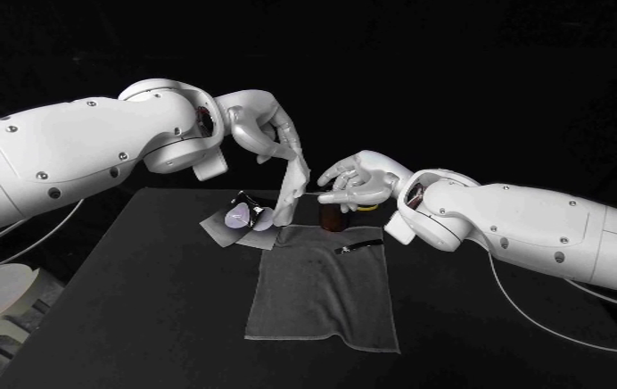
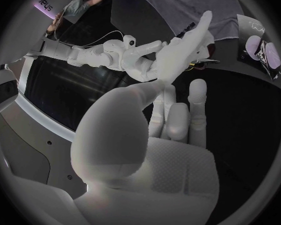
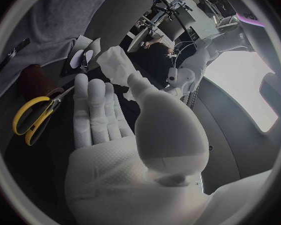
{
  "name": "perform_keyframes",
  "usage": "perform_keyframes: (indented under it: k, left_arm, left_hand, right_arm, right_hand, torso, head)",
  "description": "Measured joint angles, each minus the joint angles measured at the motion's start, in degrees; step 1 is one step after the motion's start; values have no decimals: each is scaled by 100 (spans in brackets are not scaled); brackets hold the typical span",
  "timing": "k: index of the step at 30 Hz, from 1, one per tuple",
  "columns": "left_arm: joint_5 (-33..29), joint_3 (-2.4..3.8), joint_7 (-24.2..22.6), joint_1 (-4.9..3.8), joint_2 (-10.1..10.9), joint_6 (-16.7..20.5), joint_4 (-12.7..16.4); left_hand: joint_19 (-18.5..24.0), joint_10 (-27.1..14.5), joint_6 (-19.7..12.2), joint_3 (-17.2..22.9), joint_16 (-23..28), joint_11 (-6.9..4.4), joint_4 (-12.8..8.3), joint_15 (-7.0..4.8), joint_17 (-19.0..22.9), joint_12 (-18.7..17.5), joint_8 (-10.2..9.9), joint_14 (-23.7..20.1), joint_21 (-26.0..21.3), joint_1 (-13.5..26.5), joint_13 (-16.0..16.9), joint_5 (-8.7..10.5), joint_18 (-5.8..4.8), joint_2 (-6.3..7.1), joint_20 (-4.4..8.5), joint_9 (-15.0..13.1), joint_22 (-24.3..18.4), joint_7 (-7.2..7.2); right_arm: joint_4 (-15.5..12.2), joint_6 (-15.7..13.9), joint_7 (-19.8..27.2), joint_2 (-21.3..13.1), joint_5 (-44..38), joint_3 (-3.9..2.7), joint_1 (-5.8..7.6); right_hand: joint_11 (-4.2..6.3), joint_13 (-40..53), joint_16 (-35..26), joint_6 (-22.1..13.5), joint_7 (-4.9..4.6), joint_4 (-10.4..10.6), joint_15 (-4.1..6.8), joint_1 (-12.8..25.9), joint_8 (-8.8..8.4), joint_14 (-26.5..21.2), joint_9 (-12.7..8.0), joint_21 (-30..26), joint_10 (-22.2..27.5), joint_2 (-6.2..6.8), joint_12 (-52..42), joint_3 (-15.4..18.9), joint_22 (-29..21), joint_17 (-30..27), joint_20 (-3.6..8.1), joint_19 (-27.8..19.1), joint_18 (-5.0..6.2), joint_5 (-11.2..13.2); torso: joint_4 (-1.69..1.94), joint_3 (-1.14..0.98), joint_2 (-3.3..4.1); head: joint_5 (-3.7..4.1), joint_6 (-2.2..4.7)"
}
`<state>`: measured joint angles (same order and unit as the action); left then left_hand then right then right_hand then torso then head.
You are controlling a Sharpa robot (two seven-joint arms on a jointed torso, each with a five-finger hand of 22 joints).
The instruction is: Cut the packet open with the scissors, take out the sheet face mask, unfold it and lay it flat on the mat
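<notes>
We judge the task to be a little past half way. The packet (image 1: 236, 219) lies on the counter (image 1: 142, 300) just beside the far left corner of the mat (image 1: 322, 309). The mask (image 1: 293, 184) is out of it, so the cutting and the taking out look done. The scissors (image 3: 48, 104) lie at the mat's far right corner, near a brown pot (image 1: 332, 218). What is left, as we read it, is the unfolding and the laying flat. The mask is a narrow folded strip, not yet opened, and no part of it rests on the mat.

The mask hangs in the air above the mat's far edge, between the two hands. The left hand (image 1: 264, 130) is raised and pinches the strip's upper end in its fingertips. The long axis runs close to upright, leaning a little, so the lower end points down toward the packet. We cannot tell whether that end touches anything.

The right hand (image 1: 357, 179) sits lower, beside the strip's lower half, with thumb and fingers curled toward its edge. They do not reach the mask yet.
</notes>
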<state>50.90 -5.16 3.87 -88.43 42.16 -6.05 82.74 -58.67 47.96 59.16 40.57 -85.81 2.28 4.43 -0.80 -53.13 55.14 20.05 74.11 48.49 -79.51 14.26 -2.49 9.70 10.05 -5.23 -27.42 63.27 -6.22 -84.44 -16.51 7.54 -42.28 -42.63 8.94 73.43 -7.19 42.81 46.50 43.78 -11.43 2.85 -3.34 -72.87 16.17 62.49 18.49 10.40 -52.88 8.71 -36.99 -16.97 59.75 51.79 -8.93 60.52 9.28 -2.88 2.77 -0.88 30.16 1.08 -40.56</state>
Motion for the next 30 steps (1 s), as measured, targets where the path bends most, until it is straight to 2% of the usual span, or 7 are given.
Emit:
perform_keyframes:
  k: [6, 8, 15, 16, 18, 20, 30]
  left_arm:
    - [16, 1, -72, -6, 37, -103, 51]
    - [22, 1, -89, -6, 51, -124, 57]
    - [41, 2, -138, -8, 55, -194, 61]
    - [44, 2, -144, -8, 53, -204, 63]
    - [48, 2, -153, -8, 48, -218, 66]
    - [53, 2, -163, -8, 44, -232, 72]
    - [66, 1, -185, -8, 40, -252, 64]
  left_hand:
    - [23, 0, -1, 0, 0, 0, 0, 0, 18, 0, 0, 0, 0, 0, 0, 6, -3, 0, 22, -27, -3, 1]
    - [23, 0, -1, 0, 0, 0, 0, 0, 21, 0, 0, 0, 0, 0, 0, 6, -4, 0, 22, -27, -4, 1]
    - [22, -1, -10, -1, 1, 0, 0, 0, 25, 0, 0, 0, 0, 0, -1, 8, -4, 1, 22, -27, -7, 10]
    - [22, -1, -10, -1, 1, 0, 0, 0, 26, 0, 0, 0, 0, 0, -1, 8, -5, 1, 22, -27, -7, 9]
    - [22, 0, -10, -1, 1, 0, 0, 0, 26, 0, 0, 0, 0, 0, -1, 10, -4, 1, 22, -27, -7, 10]
    - [22, -1, -11, -1, 1, 0, 0, 0, 27, 0, 0, 0, 0, 0, -1, 10, -5, 1, 22, -27, -7, 10]
    - [22, -1, -11, -1, 1, 1, 0, 0, 6, -1, -12, 0, 0, 0, -2, -8, -6, 1, 22, -29, -8, 10]
  right_arm:
    - [44, -334, 21, 37, -183, 11, -89]
    - [49, -428, 52, 72, -212, 11, -94]
    - [92, -732, 222, 137, -157, 9, -107]
    - [95, -758, 257, 132, -101, 8, -107]
    - [94, -779, 317, 123, 18, 8, -109]
    - [92, -783, 389, 120, 177, 8, -109]
    - [96, -696, 641, 267, 673, 3, -109]
  right_hand:
    - [16, -392, -174, 2, 20, -140, 8, -344, 25, -101, 3, -173, 6, -119, 174, -109, -233, -226, -21, -39, -1, 0]
    - [37, -495, -212, 42, 59, -180, 28, -383, 45, -125, 6, -218, -13, -124, 217, -149, -280, -272, -21, -38, -1, 0]
    - [74, -763, -319, 23, 80, -190, 19, -404, 45, -234, -19, -348, 25, -145, 310, -211, -421, -408, -40, -58, -2, 0]
    - [75, -787, -319, 22, 80, -189, 18, -372, 45, -275, -27, -366, 35, -112, 333, -210, -442, -418, -61, -78, -3, 0]
    - [63, -835, -350, -11, 103, -147, -4, -317, 45, -398, -38, -444, 127, -58, 333, -168, -498, -439, -76, -161, -2, 0]
    - [41, -873, -351, -74, 86, -115, -37, -282, 6, -519, -51, -527, 205, -30, 333, -135, -561, -456, -109, -240, -3, 0]
    - [42, -911, -306, -105, 77, -64, -53, -220, -12, -572, -58, -569, 242, -88, 236, -80, -634, -461, -112, -273, -7, 0]
  torso:
    - [-2, -6, 2]
    - [-3, -10, 2]
    - [5, -13, 4]
    - [7, -11, 5]
    - [7, -9, 6]
    - [5, -6, 6]
    - [5, -6, 2]
  head:
    - [-2, 11]
    - [4, 12]
    - [26, 3]
    - [26, 1]
    - [21, -9]
    - [12, -13]
    - [14, 0]
